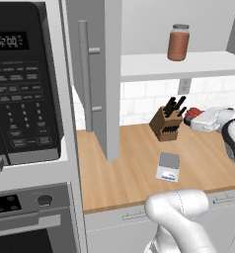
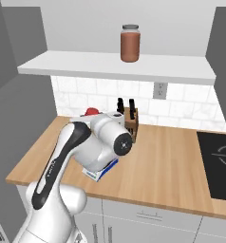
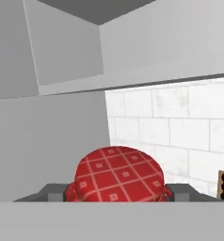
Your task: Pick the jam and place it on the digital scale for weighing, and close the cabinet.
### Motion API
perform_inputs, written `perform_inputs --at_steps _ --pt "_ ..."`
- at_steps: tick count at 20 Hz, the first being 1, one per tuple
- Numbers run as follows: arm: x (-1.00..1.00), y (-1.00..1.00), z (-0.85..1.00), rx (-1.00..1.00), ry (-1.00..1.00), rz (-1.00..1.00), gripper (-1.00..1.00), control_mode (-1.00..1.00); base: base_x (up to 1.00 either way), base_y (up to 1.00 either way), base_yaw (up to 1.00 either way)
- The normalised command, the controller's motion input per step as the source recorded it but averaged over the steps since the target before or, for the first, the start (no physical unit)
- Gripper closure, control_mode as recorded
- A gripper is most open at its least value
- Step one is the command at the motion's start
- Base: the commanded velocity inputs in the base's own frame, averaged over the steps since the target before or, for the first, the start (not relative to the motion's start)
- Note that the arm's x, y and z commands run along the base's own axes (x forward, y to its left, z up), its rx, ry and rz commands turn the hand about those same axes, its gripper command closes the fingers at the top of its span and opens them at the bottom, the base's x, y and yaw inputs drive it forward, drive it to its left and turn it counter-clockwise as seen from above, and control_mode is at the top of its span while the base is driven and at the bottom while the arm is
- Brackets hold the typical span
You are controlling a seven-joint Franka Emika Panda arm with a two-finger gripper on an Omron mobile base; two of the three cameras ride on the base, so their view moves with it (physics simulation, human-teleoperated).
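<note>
In the left base view we see the claw point(image 1: 192, 117) near the back wall, just right of the knife block point(image 1: 167, 124), with the red jam point(image 1: 192, 114) at its tip. The digital scale point(image 1: 168, 166) lies on the wooden worktop point(image 1: 129, 173), and the cabinet point(image 1: 100, 74) door stands open. In the right base view the jam point(image 2: 91, 112) shows as a red spot behind the arm, while a taller jar point(image 2: 130, 43) stands on the shelf point(image 2: 115, 66). In the hand view the jam point(image 3: 118, 175) (its lid is red and checked) sits between the two fingers point(image 3: 50, 192); the claw is closed around it.
</note>
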Motion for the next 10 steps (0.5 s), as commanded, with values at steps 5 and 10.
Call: perform_inputs --at_steps 5,10 --pt "0.56 0.0 -0.78 0.0 0.1 0.01 1.0 -1.0 0.0 0.0 0.0" --pt "0.57 -0.03 -0.68 -0.05 0.13 0.01 1.0 -1.0 0.0 0.0 0.0"
